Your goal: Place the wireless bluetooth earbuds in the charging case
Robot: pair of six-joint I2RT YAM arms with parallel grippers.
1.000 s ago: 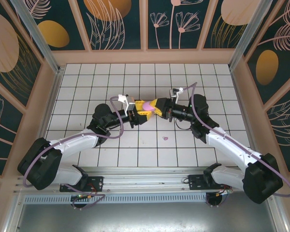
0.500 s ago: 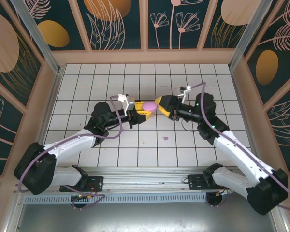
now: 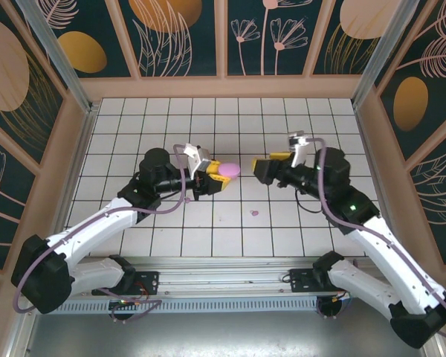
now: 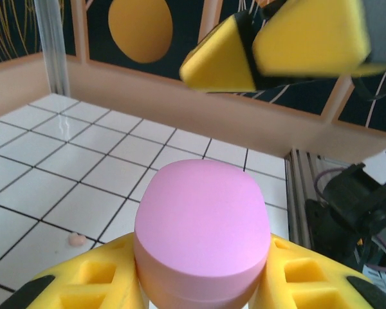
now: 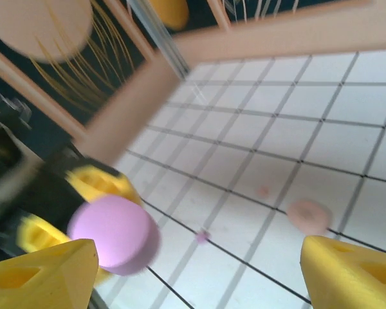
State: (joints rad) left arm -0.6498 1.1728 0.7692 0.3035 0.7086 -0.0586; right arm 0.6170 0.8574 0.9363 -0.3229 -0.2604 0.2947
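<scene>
Clamping the lilac charging case (image 3: 230,169), the left gripper (image 3: 217,175) held it above the middle of the tiled table (image 3: 134,119). The right gripper (image 3: 262,169), jaws apart, hung at the case's 3 o'clock. One lilac earbud (image 3: 254,213) lay on the tiles at 5 o'clock.

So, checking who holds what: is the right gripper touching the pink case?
Apart. The top external view shows bare white tile between the open right gripper and the pink case, which the left gripper holds.
</scene>
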